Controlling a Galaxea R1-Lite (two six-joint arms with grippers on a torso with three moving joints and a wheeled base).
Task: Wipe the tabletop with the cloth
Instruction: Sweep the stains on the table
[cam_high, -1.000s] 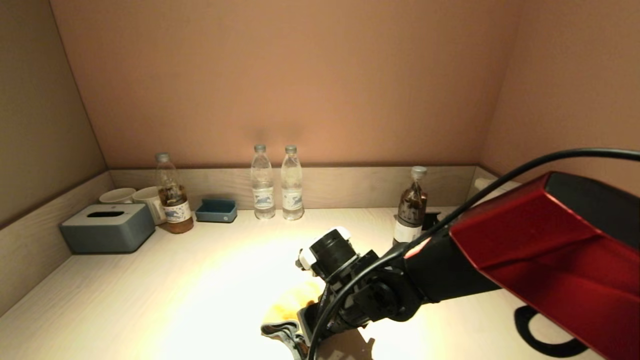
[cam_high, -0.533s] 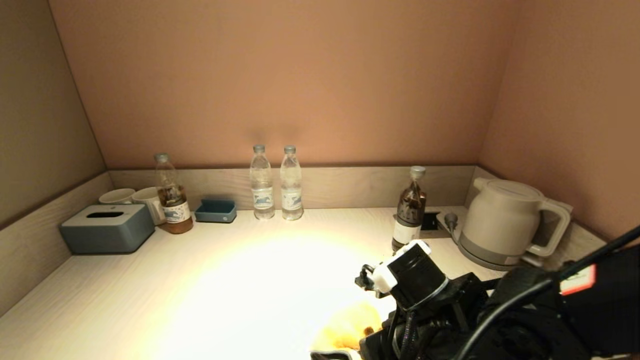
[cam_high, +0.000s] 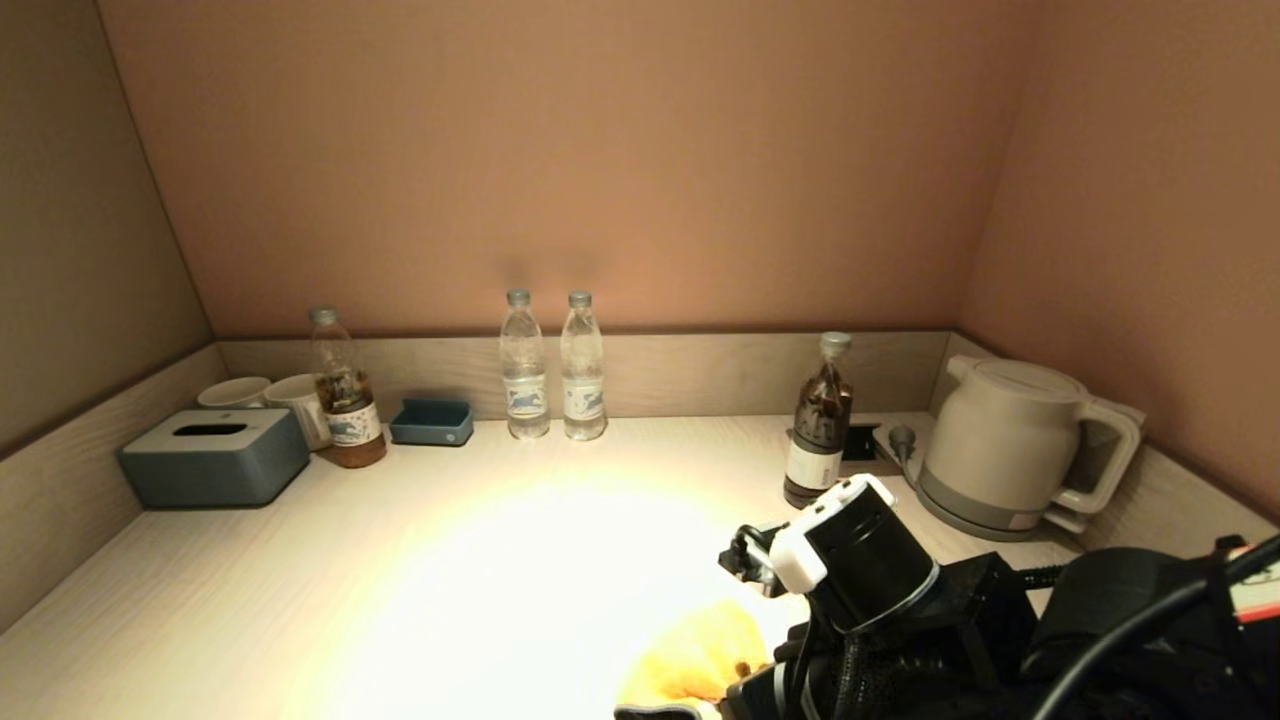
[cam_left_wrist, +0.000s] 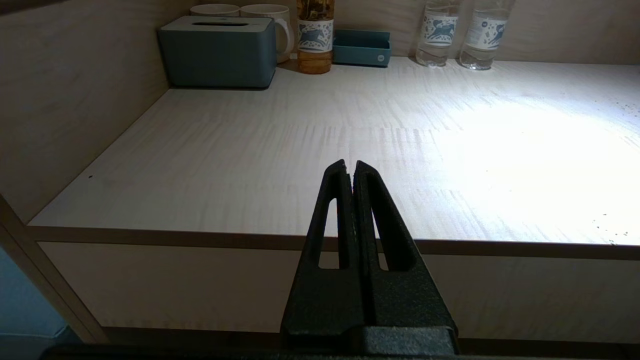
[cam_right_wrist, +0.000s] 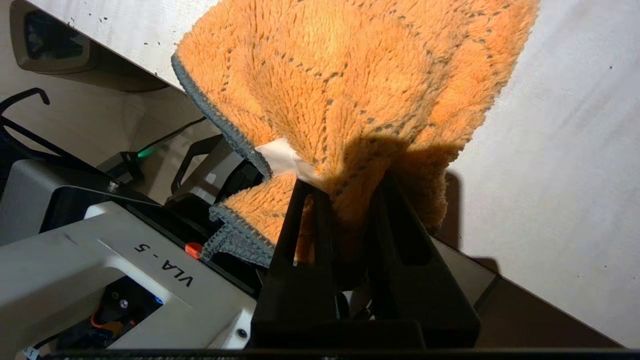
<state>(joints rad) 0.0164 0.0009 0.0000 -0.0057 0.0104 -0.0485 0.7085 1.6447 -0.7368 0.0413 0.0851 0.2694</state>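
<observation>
The tabletop (cam_high: 420, 560), a wide pale wood-grain counter lit by a bright pool of light, is carrying a kettle (cam_high: 1010, 445) at the right rear, a tissue box (cam_high: 215, 455) at the left rear and bottles along the back rim. The right gripper (cam_right_wrist: 345, 192) is working at the counter's near edge, right of centre, its fingers clamped on a bunched fold of the cloth (cam_right_wrist: 350, 95). The left gripper (cam_left_wrist: 350, 172) is sitting parked above and in front of the counter's near left edge, fingers pressed together on nothing.

The cloth is fanning out from the pinch onto the surface, part of it lying on the tabletop and one grey-edged corner hanging off the near edge. Its longer spread is running roughly along that edge, the free end pointing away from the fingers toward the lit middle, with the white label (cam_right_wrist: 282, 157) just beside the grip.

The step in hand looks to be a wiping stroke along the front. The next move probably calls for pressing the cloth flat and sweeping it across the unwiped middle, well short of the bottles.
</observation>
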